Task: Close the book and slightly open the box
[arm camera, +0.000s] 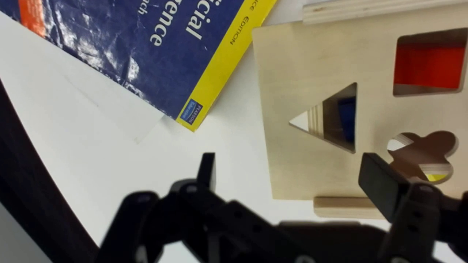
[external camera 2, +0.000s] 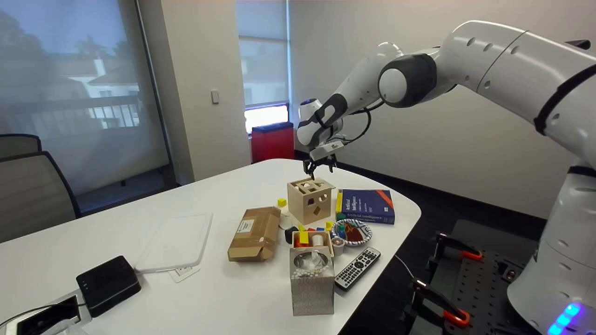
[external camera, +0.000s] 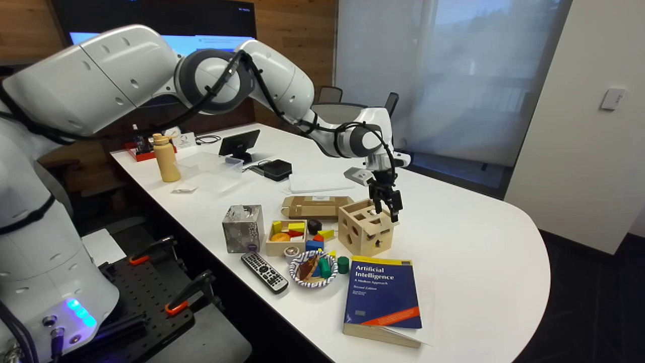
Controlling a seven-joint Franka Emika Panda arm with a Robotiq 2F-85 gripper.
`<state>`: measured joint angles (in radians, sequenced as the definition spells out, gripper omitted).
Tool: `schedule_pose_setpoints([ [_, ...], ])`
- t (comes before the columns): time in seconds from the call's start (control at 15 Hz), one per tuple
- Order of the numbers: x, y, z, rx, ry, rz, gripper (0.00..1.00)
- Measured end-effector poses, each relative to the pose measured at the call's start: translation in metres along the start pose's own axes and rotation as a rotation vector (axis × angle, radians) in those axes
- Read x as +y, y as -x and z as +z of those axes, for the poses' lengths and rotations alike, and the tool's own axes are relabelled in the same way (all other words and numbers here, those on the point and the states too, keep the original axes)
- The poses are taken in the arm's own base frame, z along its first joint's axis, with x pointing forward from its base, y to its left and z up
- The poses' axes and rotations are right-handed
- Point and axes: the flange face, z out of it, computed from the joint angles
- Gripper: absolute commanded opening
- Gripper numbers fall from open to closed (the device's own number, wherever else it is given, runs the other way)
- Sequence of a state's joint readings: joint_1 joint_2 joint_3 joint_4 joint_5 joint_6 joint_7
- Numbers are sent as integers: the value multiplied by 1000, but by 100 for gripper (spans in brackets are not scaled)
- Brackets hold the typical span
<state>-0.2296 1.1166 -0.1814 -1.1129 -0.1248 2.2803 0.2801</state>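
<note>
The book lies shut with its dark blue cover up in both exterior views. A white page sticks out from its edge, also in the wrist view. The wooden box stands beside it, also in an exterior view. Its lid sits between two rails and overhangs the box wall on one side. My gripper is open and empty just over the lid, also in an exterior view. In the wrist view one finger is over the lid, one beyond its edge. Contact cannot be told.
Near the box are a wooden tray of blocks, a patterned bowl, loose blocks and a flat cardboard box. A tissue box and a remote lie closer to the robot base.
</note>
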Motion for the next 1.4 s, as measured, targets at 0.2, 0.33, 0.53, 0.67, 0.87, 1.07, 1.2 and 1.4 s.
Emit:
schedule_pose_setpoints([
  [0.2, -10, 2, 0, -6, -24, -8, 100],
  [0.33, -16, 4, 1, -14, -46, -17, 100],
  [0.53, -20, 6, 4, -22, -63, -25, 100],
  [0.67, -21, 7, 5, -24, -65, -24, 100],
  [0.87, -22, 9, 9, -31, -65, -25, 100],
  [1.07, -23, 11, 15, -39, -63, -27, 100],
  [1.2, -22, 11, 15, -39, -63, -27, 100],
  [1.4, -22, 11, 15, -38, -61, -25, 100],
])
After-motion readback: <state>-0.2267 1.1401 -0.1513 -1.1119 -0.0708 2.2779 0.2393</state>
